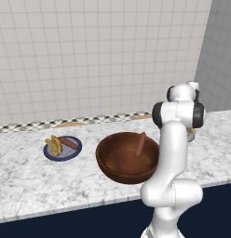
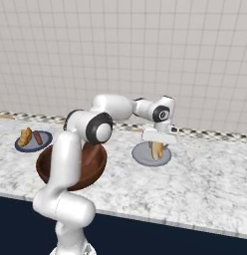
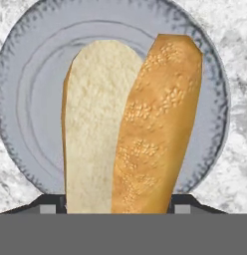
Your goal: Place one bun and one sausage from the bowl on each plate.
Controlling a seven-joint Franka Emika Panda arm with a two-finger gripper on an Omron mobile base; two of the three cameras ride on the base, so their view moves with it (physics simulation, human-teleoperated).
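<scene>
Gripper (image 2: pixel 157 146) over the paler plate (image 2: pixel 143 157), jaws moderately apart around a bun (image 3: pixel 133 124).
Bun sits between both finger tips, hanging above that plate; bowl (image 1: pixel 112 162) stands well apart.

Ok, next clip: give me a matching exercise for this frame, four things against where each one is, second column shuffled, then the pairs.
Things:
1. bun
2. single sausage
3. navy-rimmed plate
4. gripper

Places or states:
A. leaning inside the brown bowl
B. between the fingers, over the paler grey plate
C. already holds a bun and a sausage
D. above the paler grey plate, closed on the bun

Pairs: 1-B, 2-A, 3-C, 4-D
</scene>
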